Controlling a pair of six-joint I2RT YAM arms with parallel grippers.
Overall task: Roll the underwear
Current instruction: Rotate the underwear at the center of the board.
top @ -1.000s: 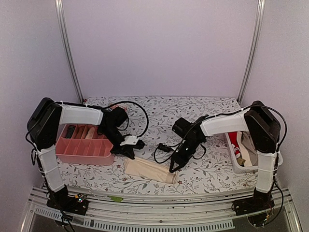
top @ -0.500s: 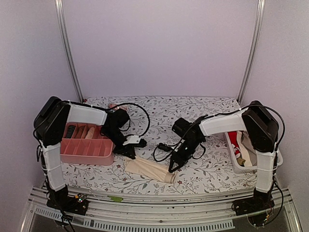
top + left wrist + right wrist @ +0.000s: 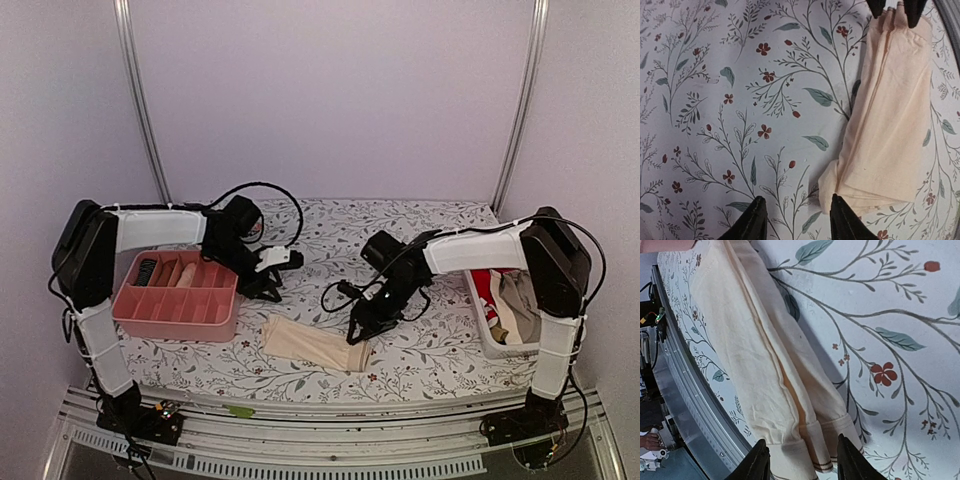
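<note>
The underwear (image 3: 315, 345) is one cream garment folded into a long strip, lying flat near the table's front edge. My left gripper (image 3: 270, 292) hangs open just beyond its left end. In the left wrist view the left gripper (image 3: 797, 220) is empty, and the underwear's (image 3: 895, 115) near corner lies beside the right fingertip (image 3: 840, 217). My right gripper (image 3: 358, 335) is open over the strip's right end. In the right wrist view the right gripper (image 3: 802, 460) straddles the striped waistband end of the underwear (image 3: 775, 370) without squeezing it.
A pink divided tray (image 3: 130, 312) with rolled pieces in it stands at the left. A white bin (image 3: 485, 335) of clothes stands at the right edge. A black cable (image 3: 340, 295) loops on the floral cloth between the arms. The metal front rail (image 3: 685, 405) runs right beside the underwear.
Both grippers have opened and let go of the underwear. The left gripper has drawn back and away from its left end. The strip now lies flat on the table.
</note>
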